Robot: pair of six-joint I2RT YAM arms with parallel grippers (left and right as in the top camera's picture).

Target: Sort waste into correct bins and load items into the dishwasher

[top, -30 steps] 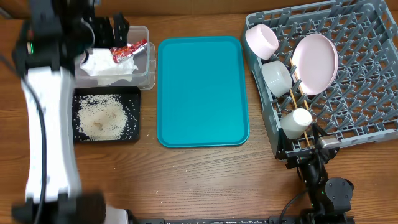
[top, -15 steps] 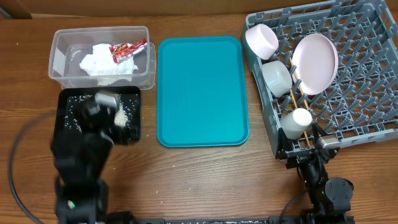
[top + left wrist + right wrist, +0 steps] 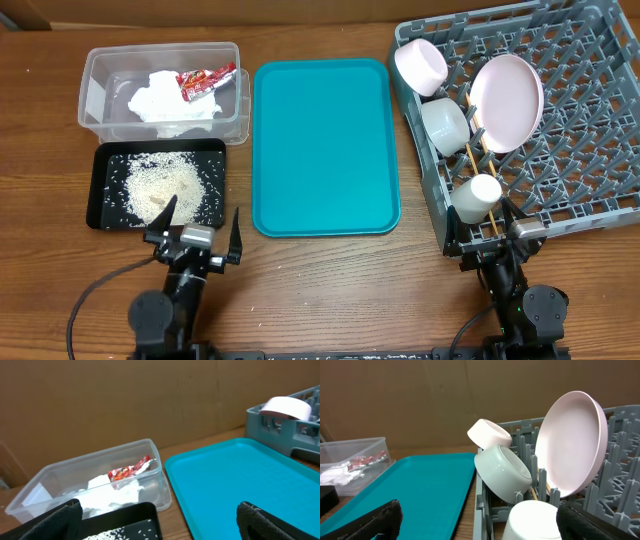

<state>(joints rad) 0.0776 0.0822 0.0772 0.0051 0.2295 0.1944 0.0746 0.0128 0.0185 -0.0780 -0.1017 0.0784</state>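
Note:
The clear tub [image 3: 95,75] holds the white napkin [image 3: 165,100] and the red wrapper [image 3: 205,80]. The black tray [image 3: 100,190] in front of it holds rice [image 3: 160,190]. The grey dish rack [image 3: 590,130] holds the plate [image 3: 507,100], two bowls [image 3: 420,65] [image 3: 445,125], the cup [image 3: 476,197] and the chopsticks [image 3: 470,150]. My left gripper [image 3: 198,222] is open and empty, raised well above the table in front of the black tray [image 3: 125,515]. My right gripper [image 3: 480,522] is open and empty, in front of the rack, facing the cup [image 3: 535,520].
A large teal tray [image 3: 325,145] lies bare between the bins and the rack. Both arm bases sit at the table's front edge. A brown cardboard wall stands behind the table.
My left arm has come back from over the clear tub to a spot well above the table in front of the black tray, uncovering both bins. The right arm has not moved.

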